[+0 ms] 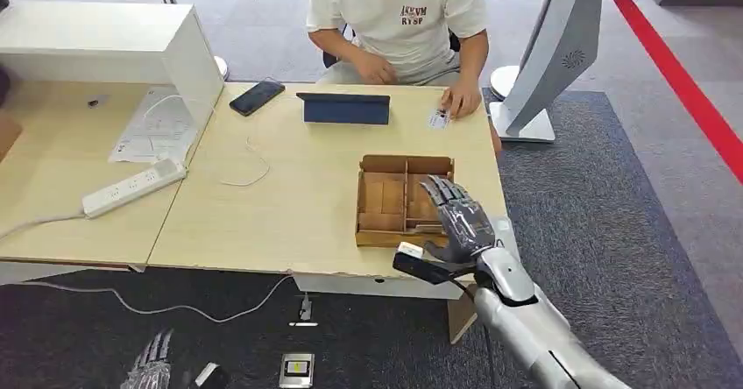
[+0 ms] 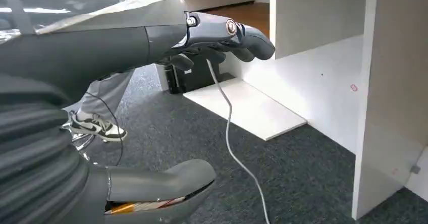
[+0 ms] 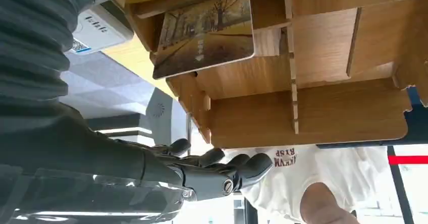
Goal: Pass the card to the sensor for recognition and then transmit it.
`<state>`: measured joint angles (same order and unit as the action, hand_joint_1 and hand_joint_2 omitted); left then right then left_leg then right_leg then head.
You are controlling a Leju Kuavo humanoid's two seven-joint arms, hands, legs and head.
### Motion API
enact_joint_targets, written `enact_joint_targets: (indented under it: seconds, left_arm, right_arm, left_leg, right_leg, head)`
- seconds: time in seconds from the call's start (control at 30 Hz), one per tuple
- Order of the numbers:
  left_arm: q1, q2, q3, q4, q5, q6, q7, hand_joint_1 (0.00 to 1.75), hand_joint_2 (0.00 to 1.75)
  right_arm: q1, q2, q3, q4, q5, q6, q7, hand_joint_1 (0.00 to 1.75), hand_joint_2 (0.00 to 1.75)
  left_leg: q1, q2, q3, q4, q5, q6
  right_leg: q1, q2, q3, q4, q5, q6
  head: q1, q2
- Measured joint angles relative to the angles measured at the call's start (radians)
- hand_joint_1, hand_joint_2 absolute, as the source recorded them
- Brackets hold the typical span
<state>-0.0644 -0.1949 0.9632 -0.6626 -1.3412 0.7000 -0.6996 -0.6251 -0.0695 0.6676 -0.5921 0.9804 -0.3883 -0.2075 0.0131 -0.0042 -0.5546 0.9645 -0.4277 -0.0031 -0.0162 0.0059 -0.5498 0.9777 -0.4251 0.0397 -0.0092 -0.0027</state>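
Wooden tray (image 1: 377, 198) on the surface holds the card (image 3: 204, 32) — right robot hand (image 1: 457, 218), fingers apart and empty, hovers at its three o'clock edge, far nearer than the left.

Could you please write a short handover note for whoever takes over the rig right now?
Right hand: open, raised over the wooden tray, holding nothing.
Left hand: hanging low beside the desk, holding nothing.
The card lies in a compartment of the tray in the right wrist view.
A small white device, possibly the sensor, sits beside the tray.
A person sits across the table with a hand on another card.
Done: nothing visible. Left: pick up the card, scan it, pass it on.
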Motion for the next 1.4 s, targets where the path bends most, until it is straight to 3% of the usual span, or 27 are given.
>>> enact_joint_targets:
  seconds: [0.1, 0.13, 0.17, 0.23, 0.63, 1.03, 1.17, 1.3, 1.4]
  left_arm:
    - [0.0, 0.002, 0.0, 0.0, -0.001, 0.0, 0.0, 0.0, 1.75]
    - [0.0, 0.002, 0.0, 0.0, -0.001, 0.0, 0.0, 0.0, 1.75]
    - [0.0, 0.002, 0.0, 0.0, -0.002, 0.0, 0.0, 0.0, 1.75]
    - [0.0, 0.002, 0.0, 0.0, -0.002, 0.0, 0.0, 0.0, 1.75]
    - [0.002, 0.003, 0.0, 0.0, 0.008, 0.0, 0.0, 0.0, 1.75]
    - [0.01, 0.003, -0.018, -0.005, 0.032, 0.0, 0.0, 0.0, 1.75]
    - [0.01, 0.003, -0.018, -0.006, 0.028, 0.0, 0.0, 0.0, 1.75]
    - [0.01, 0.002, -0.017, -0.01, 0.021, 0.0, 0.0, 0.0, 1.75]
    - [0.01, 0.002, -0.017, -0.01, 0.021, 0.0, 0.0, 0.0, 1.75]
  right_arm:
    - [-0.01, 0.008, 0.0, 0.022, -0.001, -0.002, -0.005, 0.07, 1.75]
    - [-0.012, 0.011, 0.0, 0.027, -0.001, -0.003, -0.006, 0.91, 1.75]
    - [-0.014, 0.014, 0.0, 0.034, -0.001, -0.005, -0.007, 1.55, 1.75]
    - [-0.017, 0.018, 0.0, 0.045, -0.001, -0.006, -0.007, 1.75, 1.75]
    - [-0.032, 0.028, 0.0, 0.097, -0.002, 0.036, -0.006, 1.75, 1.75]
    - [-0.04, 0.027, 0.0, 0.118, -0.008, 0.024, -0.027, 1.75, 1.75]
    - [-0.041, 0.028, 0.0, 0.118, -0.008, 0.008, -0.031, 1.75, 1.75]
    - [-0.049, 0.035, -0.008, 0.117, -0.036, -0.079, -0.051, 1.75, 1.75]
    - [-0.049, 0.035, -0.008, 0.117, -0.036, -0.079, -0.051, 1.75, 1.75]
  left_leg:
    - [0.0, 0.0, 0.0, 0.0, 0.0, 0.0]
    - [0.0, 0.0, 0.0, 0.0, 0.0, 0.0]
    - [0.0, 0.0, 0.0, 0.0, 0.0, 0.0]
    - [0.0, 0.0, 0.0, 0.0, 0.0, 0.0]
    - [0.0, 0.0, 0.0, 0.0, 0.0, 0.0]
    - [0.0, 0.0, 0.0, 0.0, 0.0, 0.0]
    - [0.0, 0.0, 0.0, 0.0, 0.0, 0.0]
    - [0.0, 0.0, 0.0, 0.0, 0.0, 0.0]
    - [0.0, 0.0, 0.0, 0.0, 0.0, 0.0]
  right_leg:
    - [0.0, 0.0, 0.0, 0.0, 0.0, 0.0]
    - [0.0, 0.0, 0.0, 0.0, 0.0, 0.0]
    - [0.0, 0.0, 0.0, 0.0, 0.0, 0.0]
    - [0.0, 0.0, 0.0, 0.0, 0.0, 0.0]
    - [0.0, 0.0, 0.0, 0.0, 0.0, 0.0]
    - [0.0, 0.0, 0.0, 0.0, 0.0, 0.0]
    - [0.0, 0.0, 0.0, 0.0, 0.0, 0.0]
    - [0.0, 0.0, 0.0, 0.0, 0.0, 0.0]
    - [0.0, 0.0, 0.0, 0.0, 0.0, 0.0]
  head:
    - [0.0, 0.0]
    - [0.0, 0.0]
    - [0.0, 0.0]
    - [0.0, 0.0]
    - [0.0, 0.0]
    - [0.0, 0.0]
    - [0.0, 0.0]
    - [0.0, 0.0]
    - [0.0, 0.0]
